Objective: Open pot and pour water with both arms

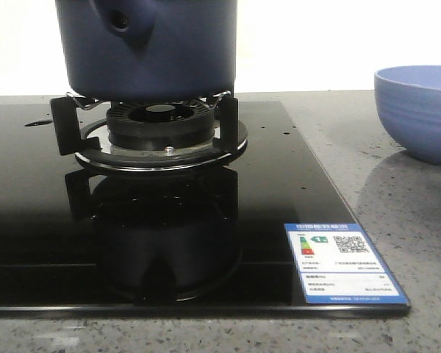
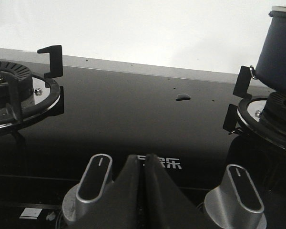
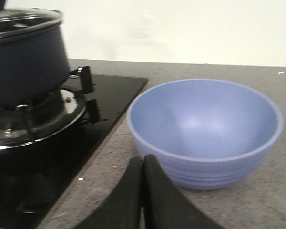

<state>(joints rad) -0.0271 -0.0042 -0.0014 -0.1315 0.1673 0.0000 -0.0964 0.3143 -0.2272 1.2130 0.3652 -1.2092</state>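
The dark navy pot (image 1: 151,48) stands on the burner's black supports, its handle socket with the round hole facing the front camera. A glass lid with a metal rim (image 3: 24,21) covers it in the right wrist view. The pot's side (image 2: 279,52) shows far off in the left wrist view. My left gripper (image 2: 144,160) is shut and empty, low over the black glass between two silver knobs. Just as empty, my right gripper (image 3: 143,162) is shut over the stone counter, close in front of the light blue bowl (image 3: 205,131). No gripper shows in the front view.
The black glass hob (image 1: 51,220) carries a burner (image 1: 160,125) under the pot and a second burner (image 2: 9,88) further left. Silver knobs (image 2: 93,183) (image 2: 238,198) flank my left gripper. An energy label (image 1: 342,263) sticks to the hob's corner. The bowl (image 1: 419,110) sits on the grey counter.
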